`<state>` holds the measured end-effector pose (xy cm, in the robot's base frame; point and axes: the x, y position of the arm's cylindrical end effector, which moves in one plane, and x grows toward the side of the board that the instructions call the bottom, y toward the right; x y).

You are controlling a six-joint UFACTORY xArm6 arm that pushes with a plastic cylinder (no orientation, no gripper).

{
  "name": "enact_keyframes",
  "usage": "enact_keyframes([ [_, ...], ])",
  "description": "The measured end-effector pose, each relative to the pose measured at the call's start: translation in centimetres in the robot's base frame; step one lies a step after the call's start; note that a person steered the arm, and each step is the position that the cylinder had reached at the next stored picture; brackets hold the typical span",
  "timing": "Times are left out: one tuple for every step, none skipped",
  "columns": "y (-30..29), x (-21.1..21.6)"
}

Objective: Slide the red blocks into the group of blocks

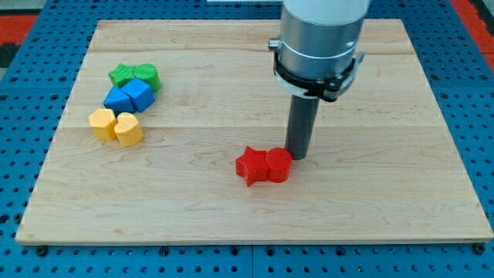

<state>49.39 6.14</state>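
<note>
Arm: one, entered from the view's top, cut off by the frame edge. Housing: grey cylinder, ringed by a black clamp at its base. Rod: dark, straight, held upright beneath the housing. My tip: lowest point, set down at surface level.

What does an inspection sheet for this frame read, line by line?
Surface: wooden board, flat on blue pegboard.
Job's things: red star block touching red cylinder block, centre; group at the view's left: two green blocks, two blue blocks, two yellow blocks.
Clutter: nothing seen.
Grippers: none; my tip sits against the red cylinder's right rear.
Cables: nothing seen.
Surroundings: blue pegboard; red patches at the top corners.
</note>
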Motion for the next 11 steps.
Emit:
enact_keyframes([
  [3.2, 4.2],
  [-1.2, 5.7],
  [-4.8, 3.4],
  [-7.7, -0.7],
  [-13.0, -4.2],
  [-15.5, -6.0],
  [-4.5, -4.8],
  [2.3, 0.9],
  [-0.7, 1.0],
  [-8.4, -5.6],
  [-15.0, -7.9],
])
